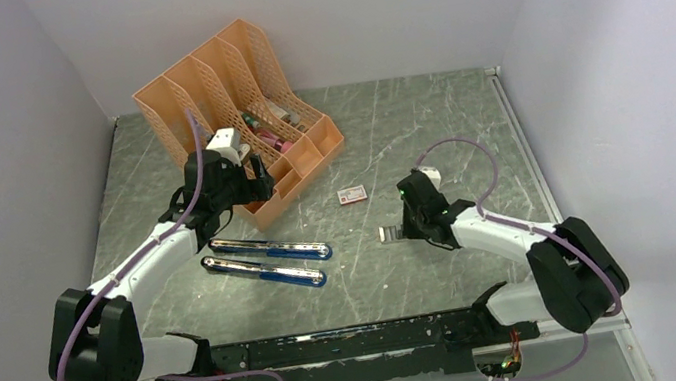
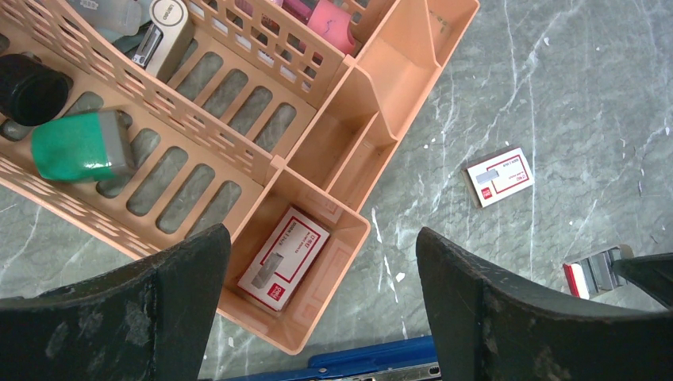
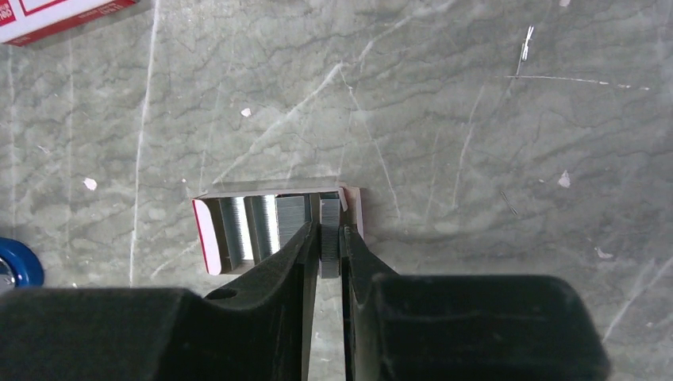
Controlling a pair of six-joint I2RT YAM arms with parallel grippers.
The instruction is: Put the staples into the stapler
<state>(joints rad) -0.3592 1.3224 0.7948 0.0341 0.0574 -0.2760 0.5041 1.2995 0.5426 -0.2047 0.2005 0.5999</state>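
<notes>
The step in hand is the pick-up of the staples (image 3: 262,226). They are lying in a small open tray (image 3: 202,230) on the desk (image 1: 424,117), to the right of the staplers (image 1: 272,248) and well apart from them. The right pincer (image 3: 330,232) is hanging over the edge of that tray farthest from the staplers. Its jaws are standing narrow, pinching 1 strip at that end of the block. The strip is still sitting in the tray, so the grip looks made but the lift is not yet done.

2 long staplers are lying side by side, nearly parallel. The left pincer (image 2: 321,238) is hovering behind the staplers, over the orange organiser (image 2: 397,87), with jaws wide and nothing between them.

The next move is calling for a straight lift, so the strip is leaving its neighbours behind and not snapping. Then it needs a carry left to a stapler and a level lay into the channel. The left pincer may be needed to steady the stapler.
</notes>
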